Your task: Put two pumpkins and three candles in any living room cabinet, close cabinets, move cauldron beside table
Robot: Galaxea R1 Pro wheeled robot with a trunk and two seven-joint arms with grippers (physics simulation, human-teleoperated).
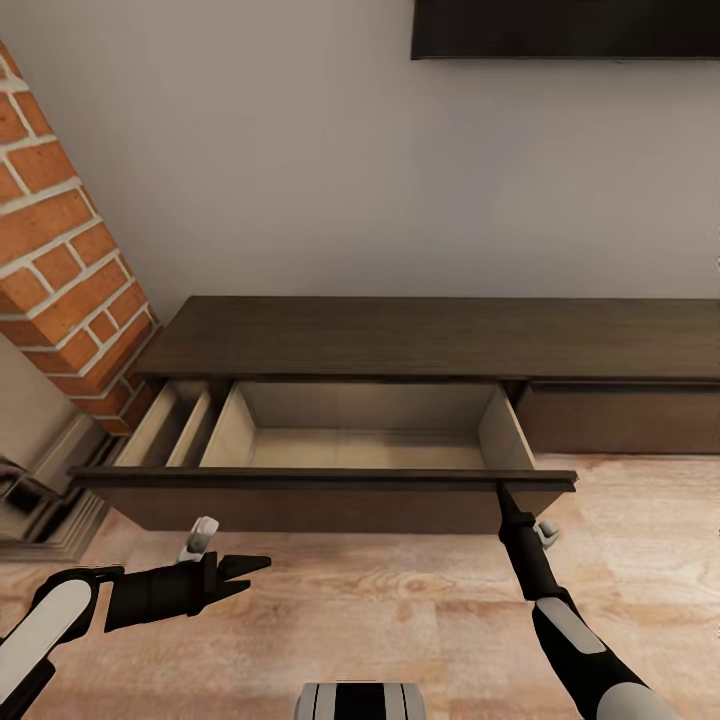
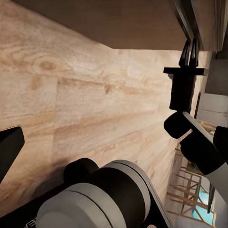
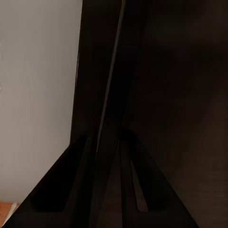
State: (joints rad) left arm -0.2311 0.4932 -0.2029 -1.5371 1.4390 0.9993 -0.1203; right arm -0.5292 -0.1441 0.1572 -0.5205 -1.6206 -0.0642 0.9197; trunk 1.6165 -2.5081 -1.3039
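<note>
The cabinet (image 1: 430, 340) drawer (image 1: 330, 487) stands open, its front's right end clenched by the right gripper (image 1: 503, 492); loading comes next.

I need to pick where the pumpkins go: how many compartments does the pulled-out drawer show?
2. A wide compartment fills most of the open drawer; a narrow compartment lies at its brick-wall end, beyond a divider. Both look bare, though the drawer's front hides their near floor.

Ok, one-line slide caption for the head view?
Right end effector grips the open drawer's front edge on the dark cabinet; drawer interior bare.
</note>
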